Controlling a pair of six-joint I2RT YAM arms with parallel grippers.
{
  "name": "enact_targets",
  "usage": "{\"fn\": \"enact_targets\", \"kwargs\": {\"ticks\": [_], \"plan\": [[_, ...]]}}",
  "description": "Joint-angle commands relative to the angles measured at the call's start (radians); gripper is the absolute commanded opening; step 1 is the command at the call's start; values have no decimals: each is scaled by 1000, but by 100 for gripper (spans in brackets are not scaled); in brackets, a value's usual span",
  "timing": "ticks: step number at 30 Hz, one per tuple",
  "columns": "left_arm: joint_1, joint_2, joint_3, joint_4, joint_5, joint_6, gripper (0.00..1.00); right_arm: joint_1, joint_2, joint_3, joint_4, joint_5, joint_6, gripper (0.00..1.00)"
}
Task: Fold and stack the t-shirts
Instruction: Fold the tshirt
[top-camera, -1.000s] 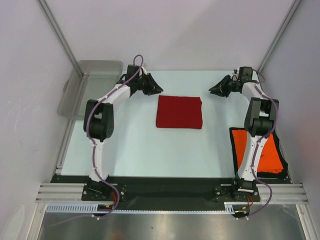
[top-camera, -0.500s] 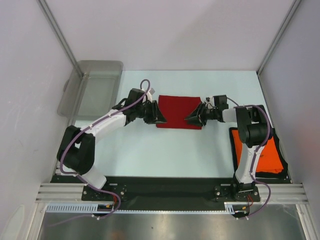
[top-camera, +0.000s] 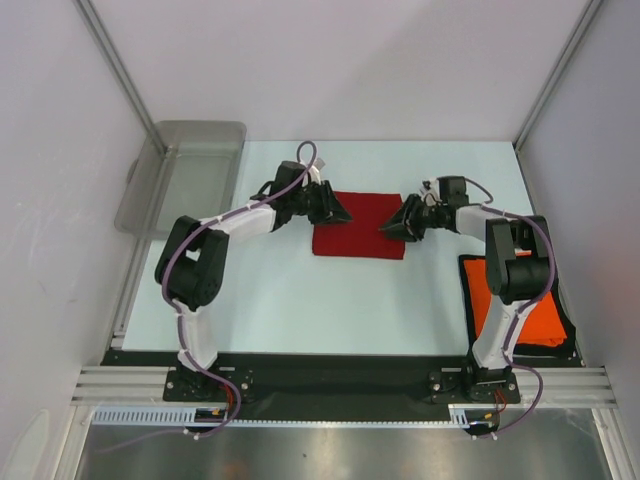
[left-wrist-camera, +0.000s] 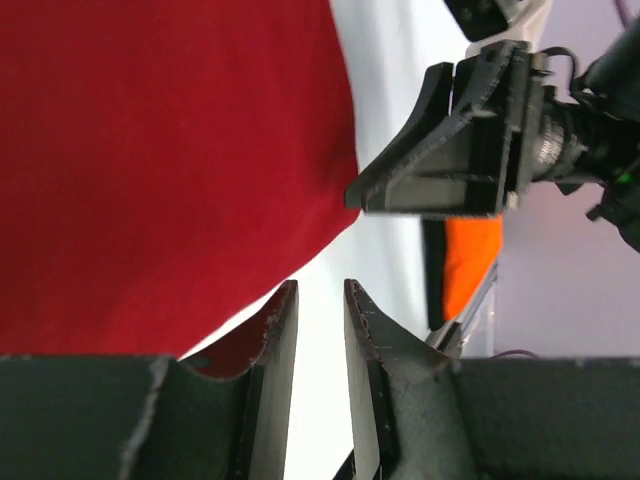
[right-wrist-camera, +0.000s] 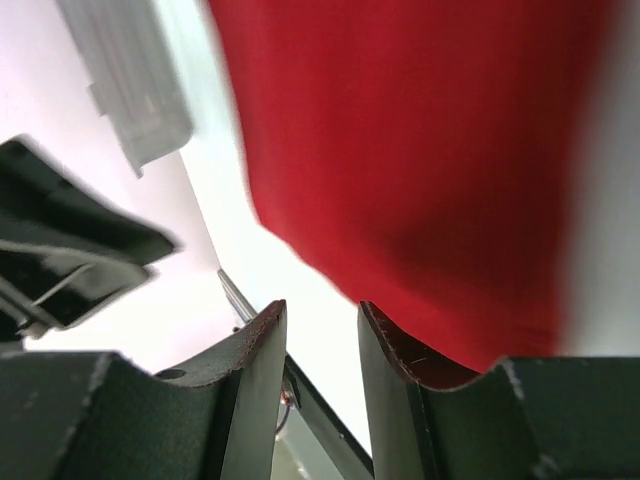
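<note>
The dark red t-shirt (top-camera: 358, 226) lies folded into a rectangle in the middle of the table. My left gripper (top-camera: 341, 213) is raised over its far-left corner, and my right gripper (top-camera: 390, 229) is low at its right edge. In the left wrist view the red shirt (left-wrist-camera: 170, 150) fills the upper left. The left gripper's (left-wrist-camera: 320, 286) jaws are narrowly parted with only bare table between them. The right gripper (right-wrist-camera: 322, 305) is also narrowly parted and empty, beside the red shirt (right-wrist-camera: 420, 150). The orange t-shirt (top-camera: 540, 310) lies flat at the right, partly under the right arm.
A translucent grey tub (top-camera: 185, 180) stands off the table's far-left corner. The orange shirt rests on a dark mat (top-camera: 466, 290) by the right arm's base. White walls close in the back and both sides.
Both grippers came in from the far corners to the red shirt's sides. In the last half second the left one moved back to the shirt's far-left corner and the right one shifted slightly back.
</note>
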Motion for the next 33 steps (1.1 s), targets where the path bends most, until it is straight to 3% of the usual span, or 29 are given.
{"fn": "enact_targets", "kwargs": {"ticks": [1, 6, 12, 21, 27, 33], "plan": [[13, 46, 30, 112, 58, -69, 30, 76, -57, 87, -11, 32, 23, 40], [52, 103, -47, 146, 50, -82, 29, 98, 6, 29, 138, 17, 107, 40], [92, 146, -98, 65, 21, 1, 29, 64, 48, -92, 125, 49, 29, 40], [128, 94, -72, -200, -85, 227, 28, 38, -115, -145, -33, 115, -75, 42], [116, -162, -84, -332, -232, 262, 28, 38, -279, -100, -182, 190, -140, 47], [27, -478, -273, -256, -359, 45, 38, 36, -420, -28, -325, 309, -173, 69]]}}
